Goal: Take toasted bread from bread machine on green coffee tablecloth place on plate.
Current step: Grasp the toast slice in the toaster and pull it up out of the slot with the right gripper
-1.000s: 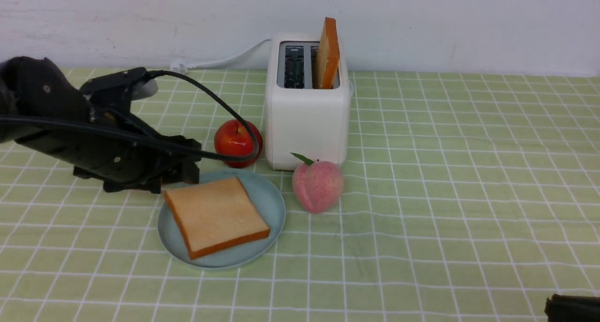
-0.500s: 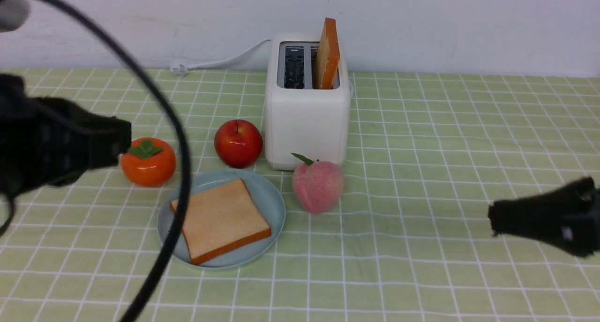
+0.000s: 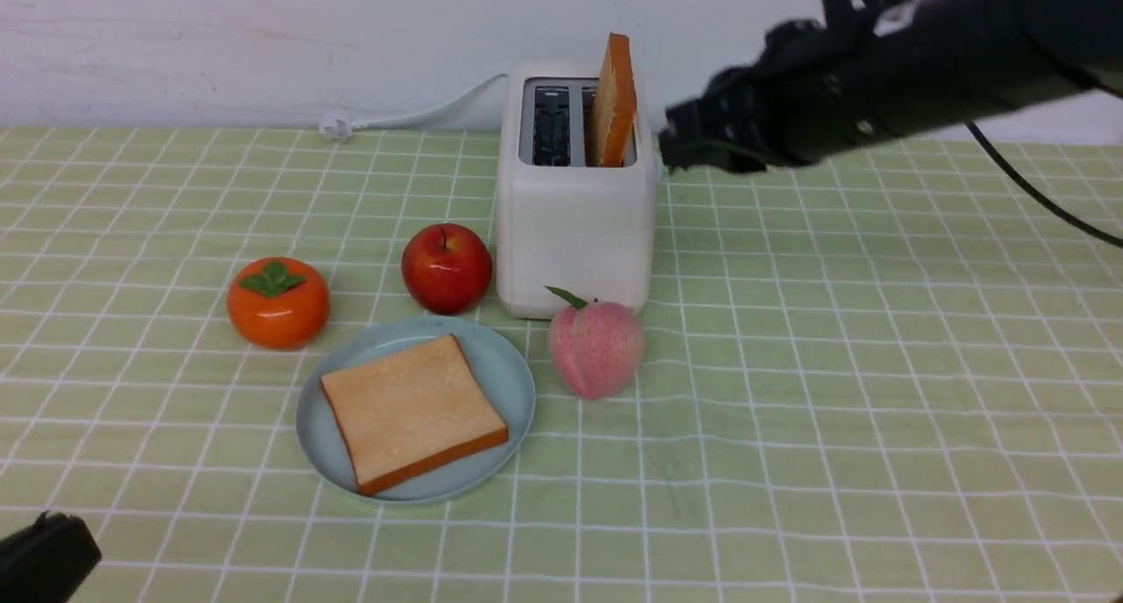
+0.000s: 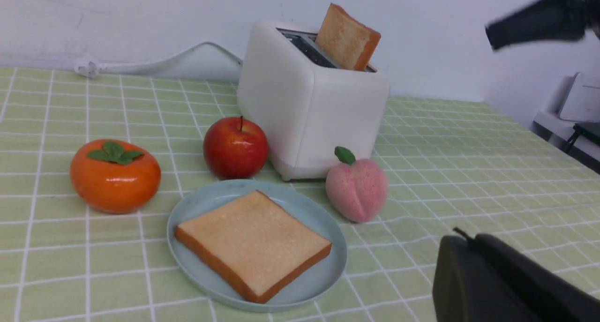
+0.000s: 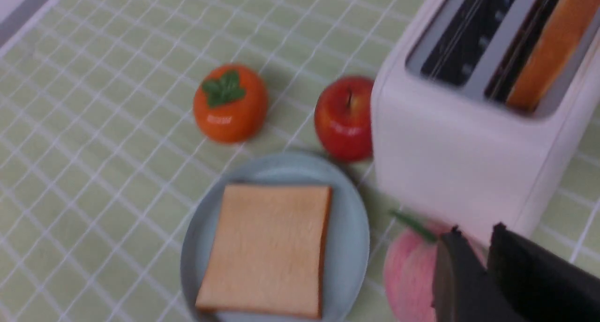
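Front view: persimmon [image 3: 278,303], apple [image 3: 446,268], peach [image 3: 595,348] close around plate [image 3: 519,376], beside bread machine [image 3: 575,226].

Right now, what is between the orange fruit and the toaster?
A red apple sits between the orange fruit and the toaster, clear in the front view.

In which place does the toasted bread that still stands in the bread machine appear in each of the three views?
Front view: the toasted bread stands upper centre, in the right slot of the bread machine.
Left wrist view: toasted bread rises from the slot farther from the red apple.
Right wrist view: its orange-brown edge shows in that same slot.
Shared landmark: the red apple beside the bread machine.
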`<action>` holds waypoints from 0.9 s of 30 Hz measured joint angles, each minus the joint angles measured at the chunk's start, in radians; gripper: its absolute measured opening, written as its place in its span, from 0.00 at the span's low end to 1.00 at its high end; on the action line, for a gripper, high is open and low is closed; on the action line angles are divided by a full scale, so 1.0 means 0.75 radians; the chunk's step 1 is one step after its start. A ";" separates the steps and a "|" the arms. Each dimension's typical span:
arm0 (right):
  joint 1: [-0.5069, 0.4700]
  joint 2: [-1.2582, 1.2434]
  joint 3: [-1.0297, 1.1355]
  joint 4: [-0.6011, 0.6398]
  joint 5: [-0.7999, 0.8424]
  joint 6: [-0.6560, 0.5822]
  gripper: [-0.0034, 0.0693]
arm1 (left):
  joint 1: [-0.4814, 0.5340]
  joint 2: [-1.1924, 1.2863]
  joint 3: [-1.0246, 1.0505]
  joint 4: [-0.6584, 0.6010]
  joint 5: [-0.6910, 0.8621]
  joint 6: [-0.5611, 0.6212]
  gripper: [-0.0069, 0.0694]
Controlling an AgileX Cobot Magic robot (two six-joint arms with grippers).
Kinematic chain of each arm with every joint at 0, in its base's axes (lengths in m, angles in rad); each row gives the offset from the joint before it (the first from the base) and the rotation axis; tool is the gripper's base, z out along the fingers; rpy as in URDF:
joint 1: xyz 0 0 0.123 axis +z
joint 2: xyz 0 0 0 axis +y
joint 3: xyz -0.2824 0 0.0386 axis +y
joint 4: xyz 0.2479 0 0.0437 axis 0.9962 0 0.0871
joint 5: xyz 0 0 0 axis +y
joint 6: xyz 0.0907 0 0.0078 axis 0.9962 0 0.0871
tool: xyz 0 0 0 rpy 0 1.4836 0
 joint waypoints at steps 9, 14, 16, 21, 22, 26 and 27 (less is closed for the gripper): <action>0.014 0.450 -0.493 -0.422 -0.042 0.314 0.76 | 0.000 0.000 0.014 0.000 -0.103 0.017 0.07; 0.010 0.632 -0.624 -0.604 -0.124 0.467 0.76 | 0.000 0.000 0.014 0.000 -0.103 0.017 0.07; 0.006 0.664 -0.628 -0.617 -0.161 0.505 0.70 | 0.000 0.000 0.014 -0.006 -0.103 0.017 0.07; -0.002 0.707 -0.633 -0.622 -0.241 0.533 0.54 | 0.000 0.000 0.014 -0.012 -0.103 0.018 0.07; -0.002 0.714 -0.633 -0.622 -0.274 0.537 0.46 | 0.000 0.000 0.014 -0.013 -0.103 0.019 0.07; -0.002 0.723 -0.634 -0.622 -0.302 0.541 0.35 | 0.000 0.000 0.014 -0.014 -0.103 0.021 0.07; -0.002 0.724 -0.634 -0.621 -0.305 0.543 0.30 | 0.000 0.000 0.014 -0.014 -0.103 0.021 0.07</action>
